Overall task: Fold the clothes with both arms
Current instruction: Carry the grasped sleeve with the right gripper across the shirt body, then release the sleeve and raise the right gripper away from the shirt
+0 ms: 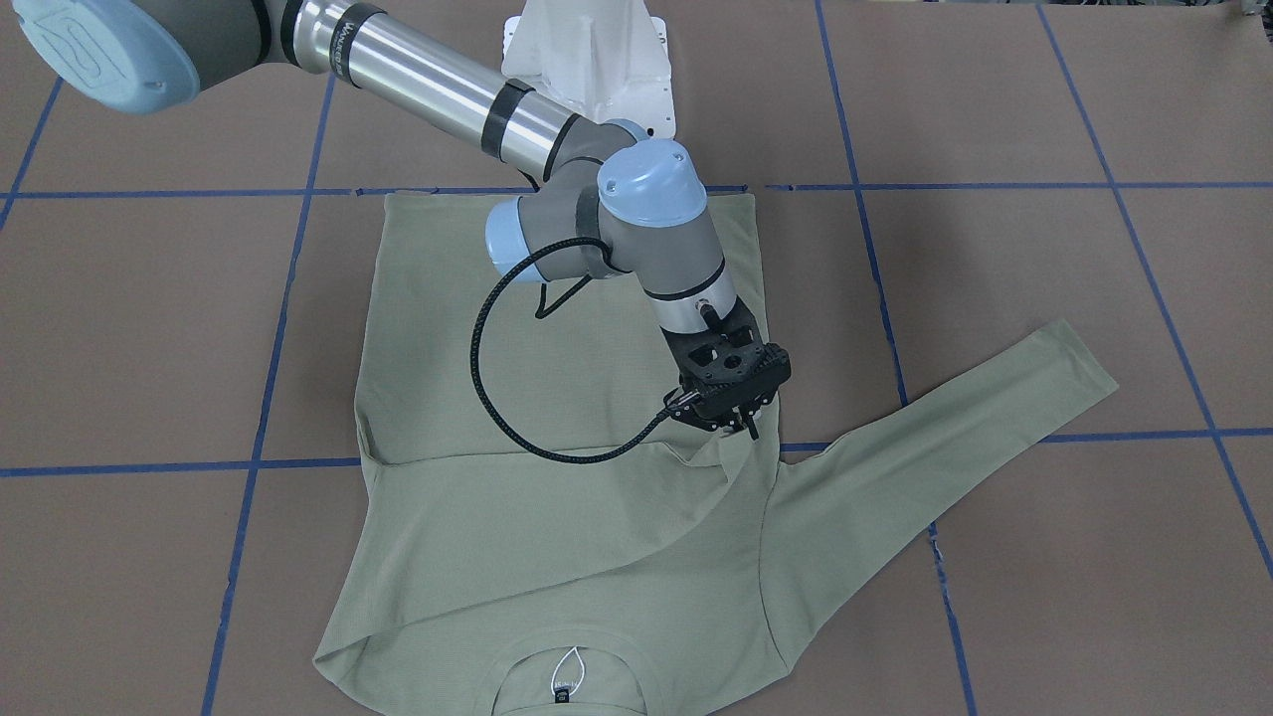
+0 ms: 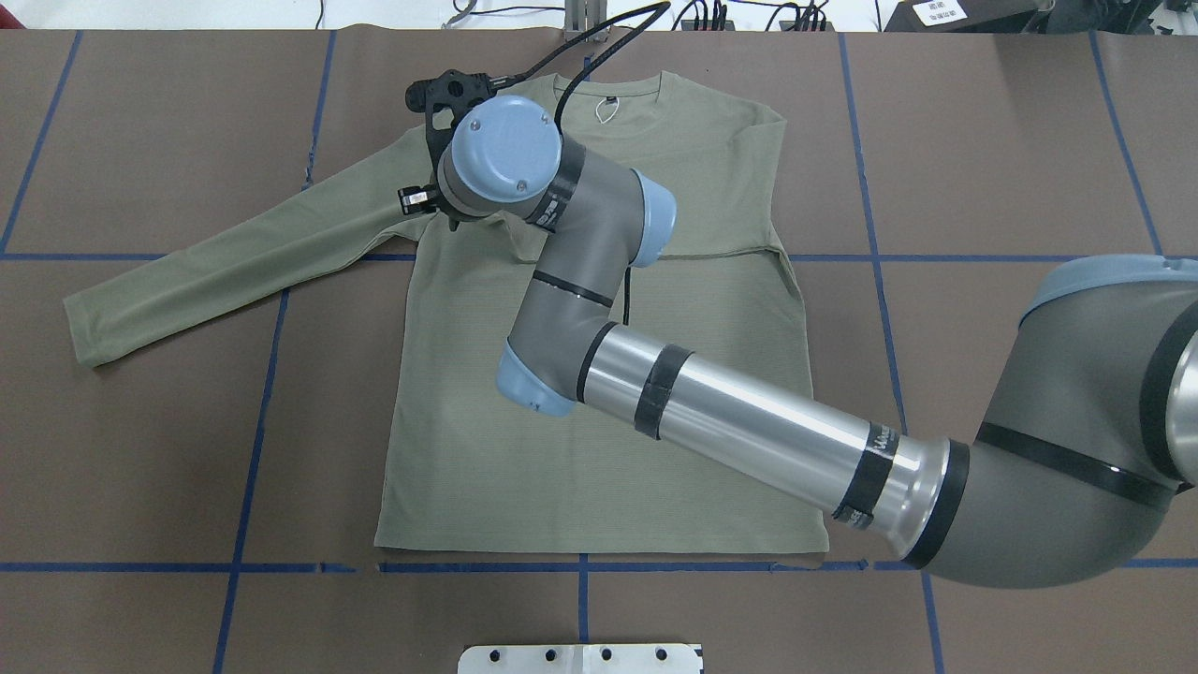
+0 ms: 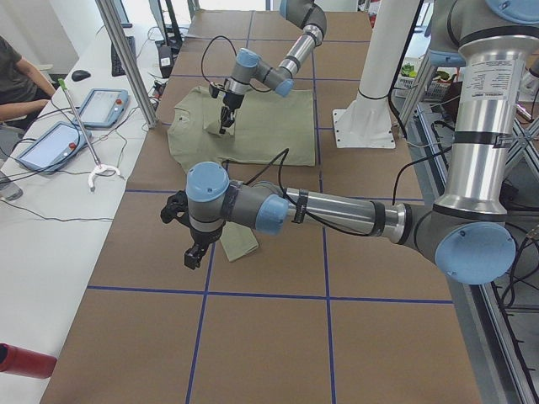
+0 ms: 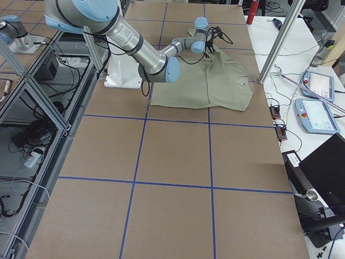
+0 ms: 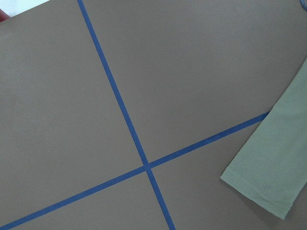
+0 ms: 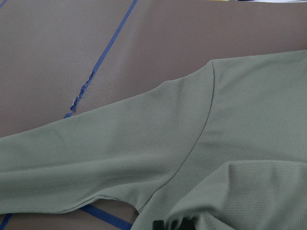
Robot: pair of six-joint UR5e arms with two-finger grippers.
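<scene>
The pale sage-green shirt (image 1: 557, 358) lies flat on the brown table, neck label (image 1: 562, 691) away from the robot. One sleeve (image 1: 557, 537) is folded across the chest. My right gripper (image 1: 741, 426) is shut on the end of this sleeve, which peaks up to the fingers; bunched cloth shows in the right wrist view (image 6: 192, 223). The other sleeve (image 2: 234, 262) stretches out to the side. My left gripper (image 3: 196, 252) hovers above the table beside that sleeve's cuff (image 5: 268, 167); I cannot tell whether it is open or shut.
The white pedestal base (image 1: 587, 60) stands at the robot's edge of the table. Blue tape lines (image 2: 253, 421) grid the brown table. A side table with tablets (image 3: 105, 105), a metal post (image 3: 126, 59) and a red bottle (image 3: 21, 360) is beyond the far edge.
</scene>
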